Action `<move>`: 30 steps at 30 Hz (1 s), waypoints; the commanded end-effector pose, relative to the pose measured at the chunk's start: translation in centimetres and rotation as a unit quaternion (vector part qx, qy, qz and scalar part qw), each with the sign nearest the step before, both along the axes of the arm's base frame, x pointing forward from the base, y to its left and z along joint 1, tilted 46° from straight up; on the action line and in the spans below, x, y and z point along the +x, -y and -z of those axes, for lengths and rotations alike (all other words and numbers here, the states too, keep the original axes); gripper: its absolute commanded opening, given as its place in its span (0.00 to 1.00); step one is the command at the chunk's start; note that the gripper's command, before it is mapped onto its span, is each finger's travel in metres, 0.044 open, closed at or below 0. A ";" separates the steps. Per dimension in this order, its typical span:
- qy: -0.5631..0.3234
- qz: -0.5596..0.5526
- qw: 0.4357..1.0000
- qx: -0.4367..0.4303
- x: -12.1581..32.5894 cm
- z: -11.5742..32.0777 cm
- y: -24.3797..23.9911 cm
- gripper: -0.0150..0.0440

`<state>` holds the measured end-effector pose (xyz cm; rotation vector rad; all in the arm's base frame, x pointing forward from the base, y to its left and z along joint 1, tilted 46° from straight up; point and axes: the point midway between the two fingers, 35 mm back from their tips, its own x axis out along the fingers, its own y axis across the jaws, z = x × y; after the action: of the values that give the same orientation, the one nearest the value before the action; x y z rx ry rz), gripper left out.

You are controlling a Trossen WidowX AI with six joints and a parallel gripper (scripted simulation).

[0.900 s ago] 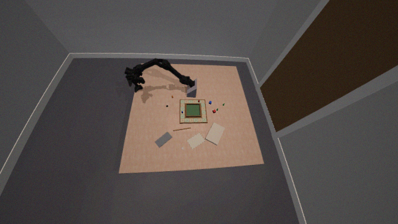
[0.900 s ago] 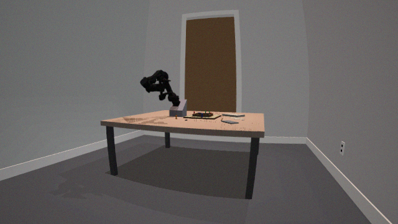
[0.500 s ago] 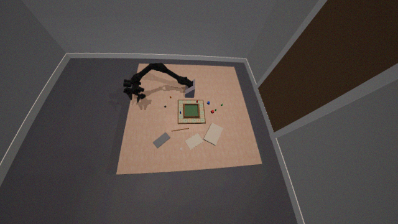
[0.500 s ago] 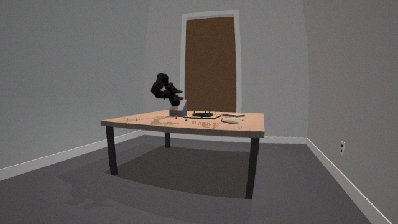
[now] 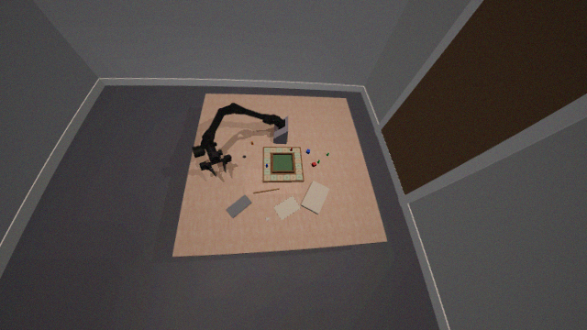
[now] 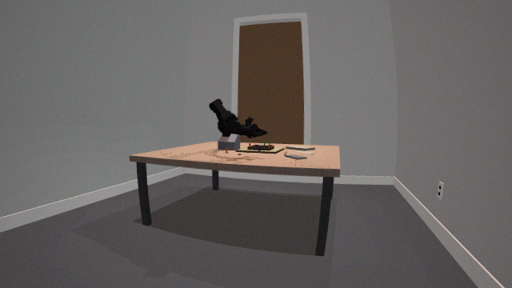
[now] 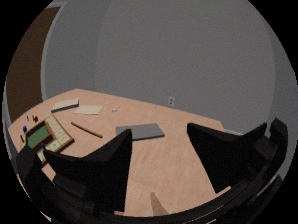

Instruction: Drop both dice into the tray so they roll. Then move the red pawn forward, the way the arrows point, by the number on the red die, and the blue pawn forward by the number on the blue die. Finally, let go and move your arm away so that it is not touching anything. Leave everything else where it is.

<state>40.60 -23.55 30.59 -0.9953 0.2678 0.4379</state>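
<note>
The red die and the blue die lie on the table beside the board, on its far side from my gripper. The tray in the middle of the board holds no die. The red pawn stands on the track near a corner. The blue pawn stands on the side nearest my gripper. The die numbers and arrows are too small to read. My gripper is open and empty, above the table left of the board.
Green pieces stand near the red die. An orange piece and a small dark object are left of the board. A stick, a grey slab, a pale card and a book lie below it.
</note>
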 end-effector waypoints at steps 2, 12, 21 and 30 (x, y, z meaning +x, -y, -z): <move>-0.112 0.016 0.989 0.095 4.1 6.3 -4.6 0.72; -0.321 0.084 0.925 0.184 7.9 17.9 -14.2 0.72; -0.459 0.162 0.854 0.185 7.3 27.2 -23.6 0.72; -0.556 0.291 0.774 0.086 2.5 36.4 -32.0 0.72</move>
<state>45.72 5.28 -2.25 -0.2737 1.3959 0.5088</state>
